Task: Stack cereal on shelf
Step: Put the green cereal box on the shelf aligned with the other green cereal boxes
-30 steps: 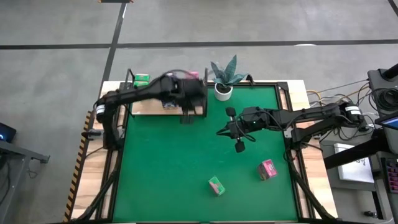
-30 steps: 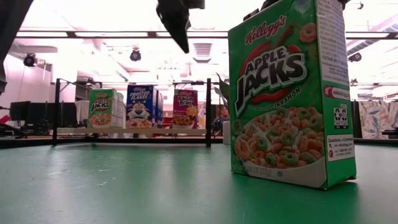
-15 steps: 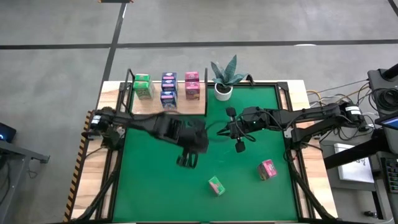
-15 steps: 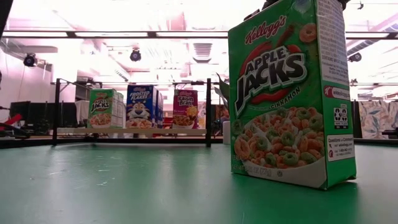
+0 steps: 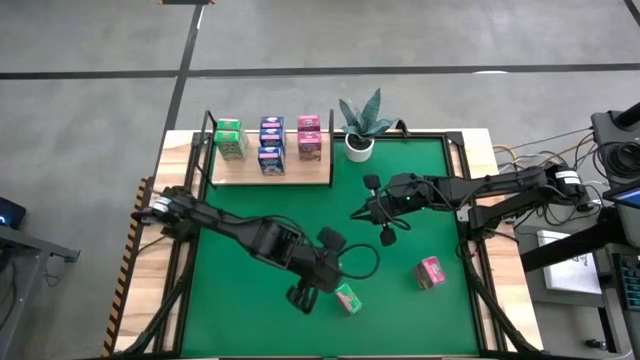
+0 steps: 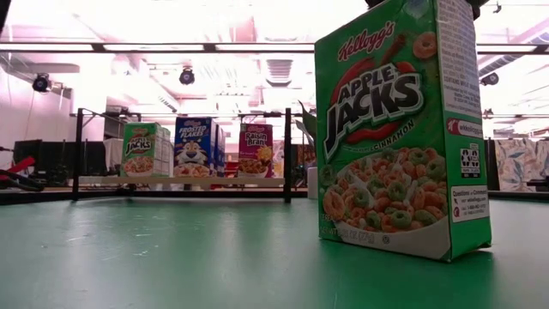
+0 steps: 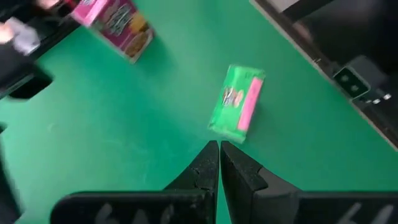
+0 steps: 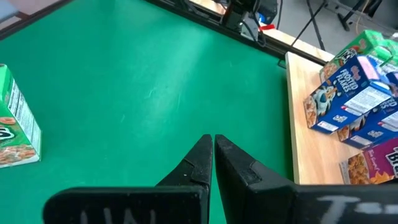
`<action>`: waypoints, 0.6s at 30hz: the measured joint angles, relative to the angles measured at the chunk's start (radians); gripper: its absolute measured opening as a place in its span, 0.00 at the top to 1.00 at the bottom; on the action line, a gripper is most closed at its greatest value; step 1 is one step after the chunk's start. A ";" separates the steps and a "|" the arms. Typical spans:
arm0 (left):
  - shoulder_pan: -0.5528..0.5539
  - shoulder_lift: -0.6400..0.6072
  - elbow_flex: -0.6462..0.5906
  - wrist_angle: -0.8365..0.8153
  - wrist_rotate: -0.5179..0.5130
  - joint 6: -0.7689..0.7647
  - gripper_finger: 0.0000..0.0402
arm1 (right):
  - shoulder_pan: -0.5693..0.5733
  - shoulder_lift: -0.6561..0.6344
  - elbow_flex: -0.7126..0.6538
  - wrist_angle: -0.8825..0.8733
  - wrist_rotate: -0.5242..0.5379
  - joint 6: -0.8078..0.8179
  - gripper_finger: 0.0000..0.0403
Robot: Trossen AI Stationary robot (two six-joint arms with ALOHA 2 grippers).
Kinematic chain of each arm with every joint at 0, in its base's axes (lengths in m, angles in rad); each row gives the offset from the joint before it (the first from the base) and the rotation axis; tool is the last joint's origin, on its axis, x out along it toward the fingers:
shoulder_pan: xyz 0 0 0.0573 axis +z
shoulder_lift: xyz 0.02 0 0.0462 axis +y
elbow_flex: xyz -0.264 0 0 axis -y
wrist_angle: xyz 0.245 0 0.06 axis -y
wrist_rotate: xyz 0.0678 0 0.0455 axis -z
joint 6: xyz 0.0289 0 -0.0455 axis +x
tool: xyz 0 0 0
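Left gripper (image 5: pixel 300 296), fingers together and empty, hovers just left of the green carton (image 5: pixel 347 298), positioned for pickup; right gripper (image 5: pixel 385 235) waits closed mid-table.

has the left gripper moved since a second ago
Yes. In the high view the left gripper has swung from over the shelf to the table's near side, beside the green cereal box. The shelf has not moved.

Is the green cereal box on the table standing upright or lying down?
Upright. In the low view the green box stands on its bottom edge on the green table, its print reading level.
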 joint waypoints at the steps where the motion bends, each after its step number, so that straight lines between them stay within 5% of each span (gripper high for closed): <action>1: 0.005 0.008 0.000 0.014 0.021 0.010 1.00 | 0.000 -0.001 0.000 0.001 -0.001 -0.001 0.98; 10: 0.044 0.079 0.000 0.047 0.226 0.027 0.95 | 0.000 -0.001 -0.001 -0.003 -0.002 0.004 0.98; 18: 0.042 0.088 0.000 0.076 0.244 0.045 0.70 | 0.000 -0.004 -0.002 -0.004 -0.002 0.008 0.98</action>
